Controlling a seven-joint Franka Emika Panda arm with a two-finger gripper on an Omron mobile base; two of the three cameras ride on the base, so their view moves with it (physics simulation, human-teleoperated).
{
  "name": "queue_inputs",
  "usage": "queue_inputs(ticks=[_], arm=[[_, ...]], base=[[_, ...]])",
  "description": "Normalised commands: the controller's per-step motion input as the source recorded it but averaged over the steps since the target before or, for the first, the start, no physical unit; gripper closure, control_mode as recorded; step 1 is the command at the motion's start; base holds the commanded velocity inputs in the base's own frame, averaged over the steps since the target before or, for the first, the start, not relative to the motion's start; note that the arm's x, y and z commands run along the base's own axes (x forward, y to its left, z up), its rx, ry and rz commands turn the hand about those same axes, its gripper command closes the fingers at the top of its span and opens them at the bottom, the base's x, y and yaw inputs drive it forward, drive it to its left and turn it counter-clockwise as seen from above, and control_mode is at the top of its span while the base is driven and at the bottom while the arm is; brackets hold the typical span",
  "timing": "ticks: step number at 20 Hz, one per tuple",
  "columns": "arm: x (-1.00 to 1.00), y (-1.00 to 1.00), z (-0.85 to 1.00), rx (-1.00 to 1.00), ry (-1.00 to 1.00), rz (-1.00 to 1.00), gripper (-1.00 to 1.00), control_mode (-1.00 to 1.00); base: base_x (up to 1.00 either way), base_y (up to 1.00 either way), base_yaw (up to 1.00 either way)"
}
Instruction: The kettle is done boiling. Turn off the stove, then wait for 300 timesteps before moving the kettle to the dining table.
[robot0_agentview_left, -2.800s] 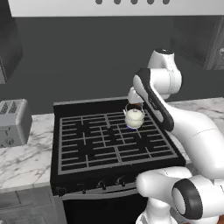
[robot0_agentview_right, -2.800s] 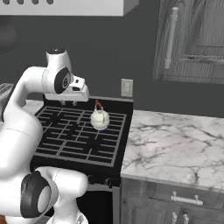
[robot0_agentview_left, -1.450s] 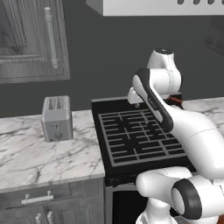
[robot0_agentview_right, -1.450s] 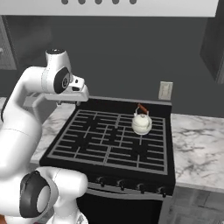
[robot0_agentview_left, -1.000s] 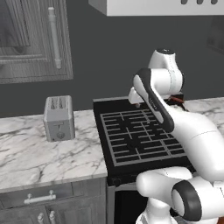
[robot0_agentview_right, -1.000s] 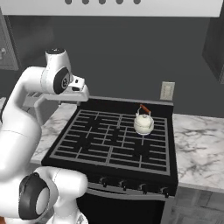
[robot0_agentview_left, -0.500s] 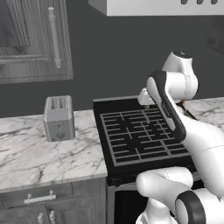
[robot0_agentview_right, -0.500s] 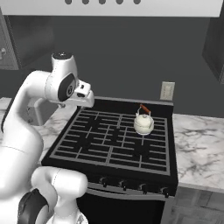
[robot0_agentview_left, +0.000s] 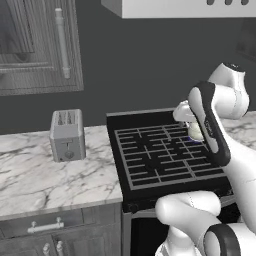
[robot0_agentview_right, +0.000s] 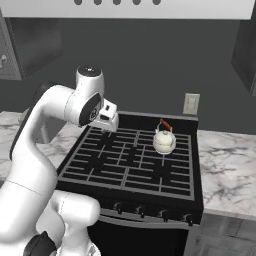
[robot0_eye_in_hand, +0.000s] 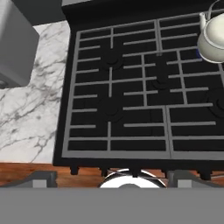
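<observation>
The cream-white kettle (robot0_agentview_right: 164, 141) stands upright on the back right burner of the black stove (robot0_agentview_right: 125, 165), with a bluish glow under it. In the hand view the kettle (robot0_eye_in_hand: 213, 40) sits at the top right of the stove (robot0_eye_in_hand: 131, 109). In the left base view my arm hides most of the kettle (robot0_agentview_left: 194, 132). My gripper (robot0_agentview_right: 109, 126) hangs over the stove's back left grates, well left of the kettle. It is open (robot0_eye_in_hand: 113, 177), with nothing between its fingertips (robot0_eye_in_hand: 42, 178). Dark knobs (robot0_agentview_right: 150, 211) line the stove's front edge. The dining table is out of view.
A boxy grey toaster (robot0_agentview_left: 66, 135) stands on the marble counter (robot0_agentview_left: 40, 180) left of the stove. More marble counter (robot0_agentview_right: 225, 165) lies to the right, with a wall outlet (robot0_agentview_right: 190, 104) behind. A range hood and a dark wall cabinet (robot0_agentview_left: 35, 45) hang above.
The base drove sideways early on, shifting the whole scene. In the last second my arm swung to the right and the hand came closer to the kettle's side. The kettle stayed put.
</observation>
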Motion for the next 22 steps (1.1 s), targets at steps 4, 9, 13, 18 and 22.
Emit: queue_inputs(ticks=[4, 9, 13, 18, 22], arm=[[-0.07, -0.28, -0.12, 0.05, 0.00, -0.01, -1.00, -1.00], [-0.06, -0.37, -0.24, 0.04, 0.00, 0.00, -1.00, -1.00], [-0.24, -0.40, -0.21, 0.03, 0.00, 0.00, -1.00, -1.00], [-0.25, -0.32, -0.17, 0.01, -0.02, 0.00, -1.00, -1.00], [-0.30, -0.51, -0.17, 0.01, -0.05, 0.00, -1.00, -1.00]], base=[[0.00, 0.00, 0.00], [0.00, 0.00, 0.00], [0.00, 0.00, 0.00], [0.00, 0.00, 0.00], [0.00, 0.00, 0.00]])
